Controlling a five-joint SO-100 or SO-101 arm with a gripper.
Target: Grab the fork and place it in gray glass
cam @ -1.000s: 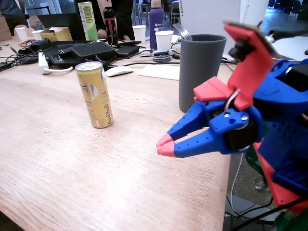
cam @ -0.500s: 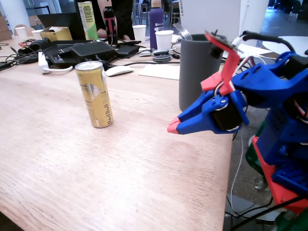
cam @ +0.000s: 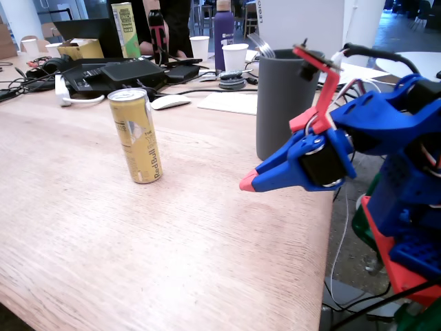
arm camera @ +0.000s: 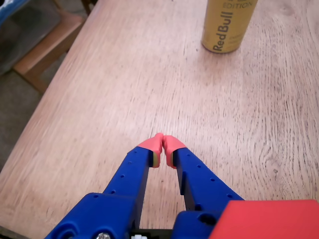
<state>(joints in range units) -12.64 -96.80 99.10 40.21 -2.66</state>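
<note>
The gray glass (cam: pixel 284 103) stands upright near the table's right edge in the fixed view. The fork's silver tines (cam: pixel 262 47) stick up out of its rim at the back left; the rest of the fork is hidden inside. My blue gripper (cam: pixel 247 184) with red tips hangs in front of the glass, lower and apart from it, pointing left. The wrist view shows my gripper (arm camera: pixel 162 143) shut, its tips touching, with nothing between them, above bare wood.
A gold drink can (cam: pixel 136 135) stands upright left of the gripper, also seen as the can (arm camera: pixel 228 26) in the wrist view. Laptop, cables, a mouse (cam: pixel 169 102), white paper cups (cam: pixel 235 56) and bottles crowd the far end. The table's right edge (cam: pixel 329 227) runs under the arm.
The gripper rose and pulled back toward the right over the second, its tips staying shut. In the last half second it barely moved.
</note>
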